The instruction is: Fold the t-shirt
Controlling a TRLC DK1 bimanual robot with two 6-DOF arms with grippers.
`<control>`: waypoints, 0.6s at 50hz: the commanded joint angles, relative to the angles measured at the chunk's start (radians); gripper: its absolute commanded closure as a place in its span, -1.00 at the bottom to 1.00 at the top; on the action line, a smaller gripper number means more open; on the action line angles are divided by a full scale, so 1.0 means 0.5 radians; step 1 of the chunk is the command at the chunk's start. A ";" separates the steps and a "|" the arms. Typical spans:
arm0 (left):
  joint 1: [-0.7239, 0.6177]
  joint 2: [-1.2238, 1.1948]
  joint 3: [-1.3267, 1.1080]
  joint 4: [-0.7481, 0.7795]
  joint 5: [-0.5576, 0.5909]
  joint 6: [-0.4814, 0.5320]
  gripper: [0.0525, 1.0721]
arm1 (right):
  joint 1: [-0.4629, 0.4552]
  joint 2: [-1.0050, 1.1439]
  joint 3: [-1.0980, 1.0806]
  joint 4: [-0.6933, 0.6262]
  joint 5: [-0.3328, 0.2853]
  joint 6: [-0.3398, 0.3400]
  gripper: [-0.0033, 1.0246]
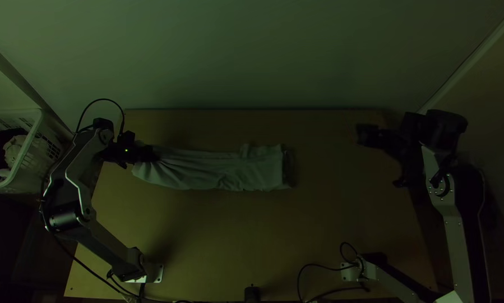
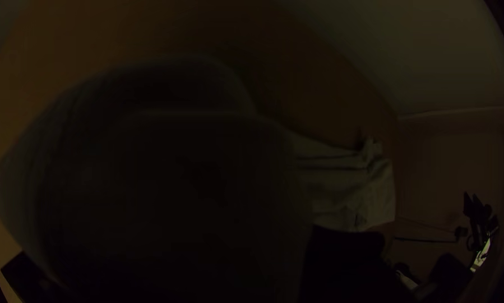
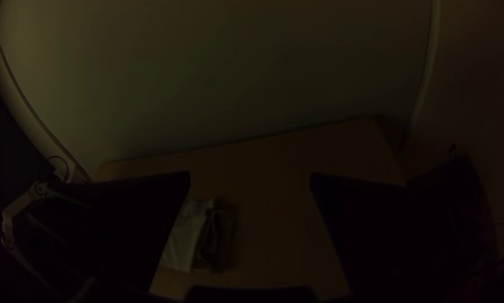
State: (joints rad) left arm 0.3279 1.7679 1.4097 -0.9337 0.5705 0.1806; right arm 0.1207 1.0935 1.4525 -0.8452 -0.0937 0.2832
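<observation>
At the frame's left, the left gripper (image 1: 152, 156) is closed on the bunched left end of the t-shirt (image 1: 223, 169), whose long, narrow strip stretches from it to centre. Well apart, at right, the right gripper (image 1: 363, 134) is wide open, holding nothing.

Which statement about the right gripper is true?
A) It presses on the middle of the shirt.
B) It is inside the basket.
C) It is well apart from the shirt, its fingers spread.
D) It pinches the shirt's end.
C: the right gripper has its two fingers wide apart, and in the top view bare table separates it from the shirt.
</observation>
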 commanded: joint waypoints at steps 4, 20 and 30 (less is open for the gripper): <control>0.120 -0.173 0.009 -0.102 -0.098 0.114 0.95 | -0.018 -0.046 -0.101 0.089 0.009 -0.014 -0.91; 0.357 -0.238 0.120 -0.314 -0.153 0.295 0.95 | -0.011 -0.064 -0.113 0.120 0.009 -0.054 -0.91; 0.274 -0.361 0.206 -0.391 -0.264 0.268 0.95 | -0.018 -0.095 -0.135 0.120 0.009 -0.079 -0.91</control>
State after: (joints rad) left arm 0.4900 1.6600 1.4643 -1.1057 0.4622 0.3077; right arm 0.1207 1.0729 1.4067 -0.8001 -0.0937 0.2573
